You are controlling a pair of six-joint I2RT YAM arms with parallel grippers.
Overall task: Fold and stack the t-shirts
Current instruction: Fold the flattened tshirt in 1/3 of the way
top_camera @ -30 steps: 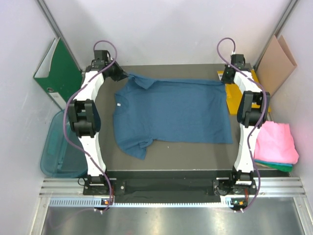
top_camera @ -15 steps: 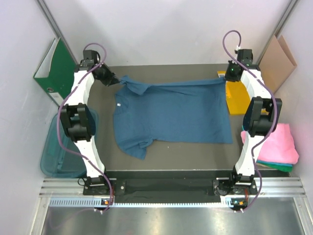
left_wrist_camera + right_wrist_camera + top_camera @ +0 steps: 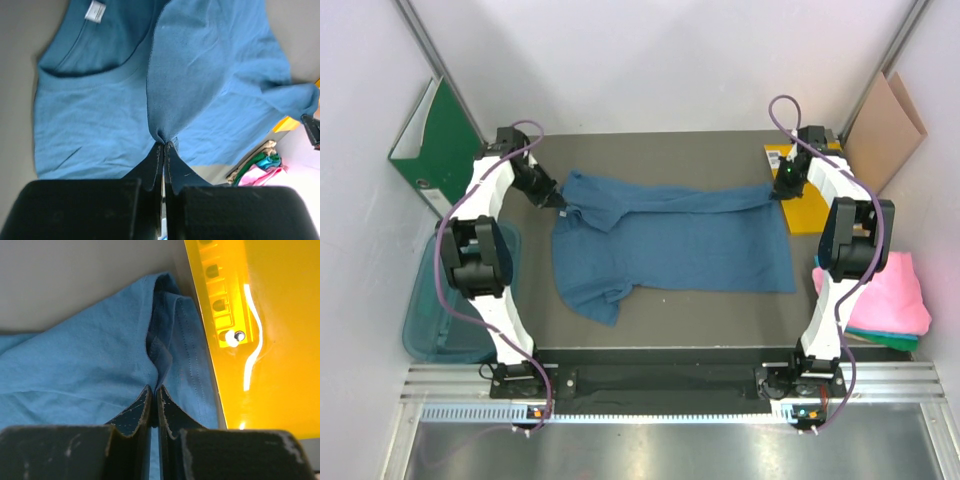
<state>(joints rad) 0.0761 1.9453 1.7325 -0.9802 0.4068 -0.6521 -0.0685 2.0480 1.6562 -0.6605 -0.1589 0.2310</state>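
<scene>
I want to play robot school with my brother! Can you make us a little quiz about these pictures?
1. True or false: the left gripper and the right gripper are both shut on the blue t-shirt.
2. Which colour is the top shirt of the folded pile? A pink, B white, C black.
3. Fill the gap: the binder leaning at the left wall is ____.

Key: 1 true; 2 A; 3 green.

Green binder [image 3: 438,140] far left, brown cardboard sheet [image 3: 886,125] far right, yellow plastic piece [image 3: 806,214] near it.
</scene>
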